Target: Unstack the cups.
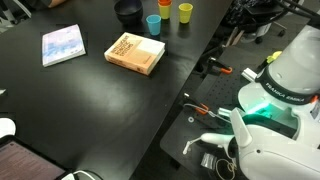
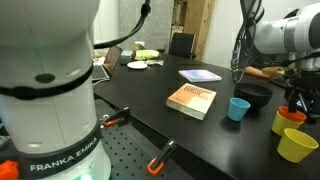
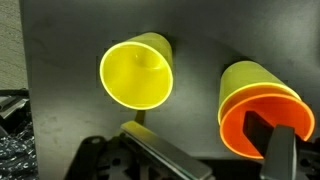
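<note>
In the wrist view an orange cup (image 3: 262,125) sits nested inside a yellow cup (image 3: 240,80), and a second yellow cup (image 3: 137,72) stands apart beside them. My gripper (image 3: 190,124) is open; one finger is inside the orange cup and the other is outside it, between the two yellow cups. In an exterior view the gripper (image 2: 298,98) hangs over the orange cup (image 2: 289,119), with the single yellow cup (image 2: 298,146) nearer and a light blue cup (image 2: 238,108) to the side. The blue (image 1: 152,23), orange (image 1: 165,8) and yellow (image 1: 185,12) cups also show at the table's far edge.
A dark round bowl (image 2: 256,95) stands close behind the cups. An orange-brown book (image 1: 135,53) and a blue booklet (image 1: 63,45) lie on the black table (image 1: 90,110). The robot base (image 1: 275,110) stands on a perforated plate, with cables near the table edge.
</note>
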Controlling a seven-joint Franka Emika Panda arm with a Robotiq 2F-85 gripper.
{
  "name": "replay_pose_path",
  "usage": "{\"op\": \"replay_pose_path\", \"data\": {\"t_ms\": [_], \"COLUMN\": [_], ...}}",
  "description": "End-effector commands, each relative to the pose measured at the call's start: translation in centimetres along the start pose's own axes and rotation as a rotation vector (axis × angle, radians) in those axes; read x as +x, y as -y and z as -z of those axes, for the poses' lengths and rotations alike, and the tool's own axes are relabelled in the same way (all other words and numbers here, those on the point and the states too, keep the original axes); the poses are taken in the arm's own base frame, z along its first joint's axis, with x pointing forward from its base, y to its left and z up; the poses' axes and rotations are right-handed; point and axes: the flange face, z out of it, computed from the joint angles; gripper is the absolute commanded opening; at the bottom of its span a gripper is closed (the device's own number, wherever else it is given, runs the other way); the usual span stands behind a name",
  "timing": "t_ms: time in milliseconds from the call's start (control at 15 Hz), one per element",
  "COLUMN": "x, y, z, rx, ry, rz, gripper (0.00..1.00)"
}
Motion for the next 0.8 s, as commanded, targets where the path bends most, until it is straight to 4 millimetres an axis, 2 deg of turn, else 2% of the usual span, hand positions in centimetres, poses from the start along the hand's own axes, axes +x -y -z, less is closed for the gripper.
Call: {"op": "replay_pose_path", "data": {"t_ms": [0, 67, 133, 200, 333, 400, 600, 733], "x": [1.6, 1.8, 1.9, 2.0, 2.2, 2.3, 2.3, 2.3], "y": [1.3, 1.5, 1.8, 2.0, 2.3, 2.4, 2.6, 2.7], "z": [-0.6, -0.6, -0.7, -0.7, -0.7, -0.8, -0.9, -1.0], "rx": [0.000, 0.001, 0.003, 0.003, 0.005, 0.005, 0.008, 0.011], "ry": [0.010, 0.008, 0.006, 0.004, -0.002, -0.003, -0.003, -0.003], "rz": [-0.021, -0.018, -0.018, -0.017, -0.014, -0.014, -0.014, -0.013], "gripper": [1.00, 1.00, 0.95, 0.74, 0.70, 0.64, 0.37, 0.24]}}
